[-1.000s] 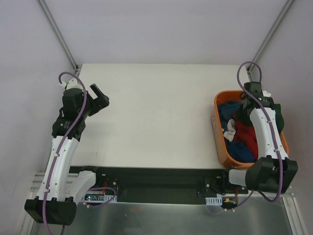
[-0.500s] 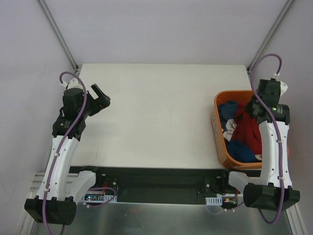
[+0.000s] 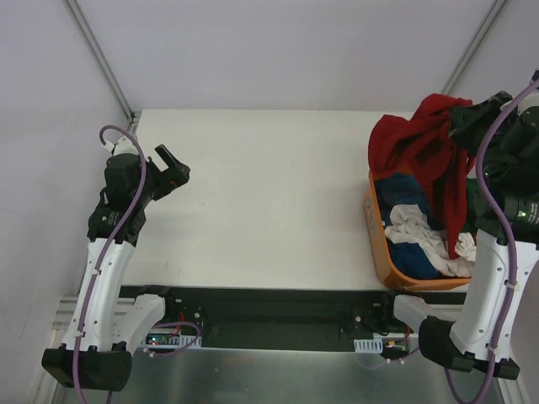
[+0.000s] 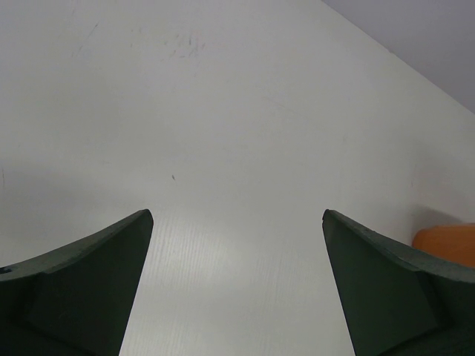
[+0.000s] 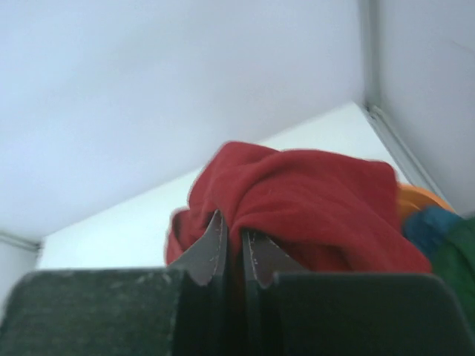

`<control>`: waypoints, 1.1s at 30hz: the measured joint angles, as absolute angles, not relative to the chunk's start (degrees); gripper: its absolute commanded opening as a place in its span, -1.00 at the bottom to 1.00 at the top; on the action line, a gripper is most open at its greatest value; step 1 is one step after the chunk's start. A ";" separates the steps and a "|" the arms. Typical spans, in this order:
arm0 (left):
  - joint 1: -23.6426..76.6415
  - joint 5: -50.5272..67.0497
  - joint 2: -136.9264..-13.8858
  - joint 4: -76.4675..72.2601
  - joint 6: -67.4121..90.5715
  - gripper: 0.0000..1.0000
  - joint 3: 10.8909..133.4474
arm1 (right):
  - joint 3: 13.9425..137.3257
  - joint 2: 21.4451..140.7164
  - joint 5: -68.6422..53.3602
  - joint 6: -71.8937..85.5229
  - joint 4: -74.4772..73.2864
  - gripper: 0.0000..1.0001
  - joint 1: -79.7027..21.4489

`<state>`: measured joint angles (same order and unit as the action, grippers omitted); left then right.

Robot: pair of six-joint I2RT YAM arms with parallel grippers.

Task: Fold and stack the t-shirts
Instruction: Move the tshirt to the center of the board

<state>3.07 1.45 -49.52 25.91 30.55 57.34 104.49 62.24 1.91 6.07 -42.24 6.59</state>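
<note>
Your right gripper (image 5: 231,222) is clamping the dark red t-shirt (image 3: 417,143), dangling it above the orange basket (image 3: 376,244), over the blue shirt (image 3: 394,189) and white shirt (image 3: 417,227) inside. Your right arm (image 3: 497,252) is hiding the basket's right rim. Your left gripper (image 4: 236,215) is gaping over the counter (image 3: 269,194), well left of the basket.

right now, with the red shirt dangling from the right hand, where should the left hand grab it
Probably the loose lobe of the red shirt that bulges toward the table, approached from the table side. The right hand pinches a bunch near the top, and the long tail hangs into the orange basket among other shirts, so that side is crowded. The left hand is open.
</note>
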 measured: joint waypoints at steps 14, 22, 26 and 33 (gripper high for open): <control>3.07 1.74 -48.62 25.91 31.00 0.99 57.34 | 123.90 77.43 -27.03 21.54 -16.51 -0.99 -1.85; 3.07 1.13 -47.09 25.96 31.20 0.99 57.34 | 124.90 87.46 -30.44 9.69 -21.82 -0.80 -27.20; 3.07 0.25 -44.60 26.46 31.73 0.99 57.34 | 115.09 88.05 -30.52 -2.17 -30.87 -0.34 -32.16; 3.07 -1.10 -43.90 26.87 32.84 0.99 57.36 | 89.27 85.71 -15.46 -13.02 -44.91 0.93 -31.29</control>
<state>3.07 -1.10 -43.90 26.87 32.84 57.36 89.27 85.71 -15.46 -13.02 -44.91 -31.29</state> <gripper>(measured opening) 0.993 0.756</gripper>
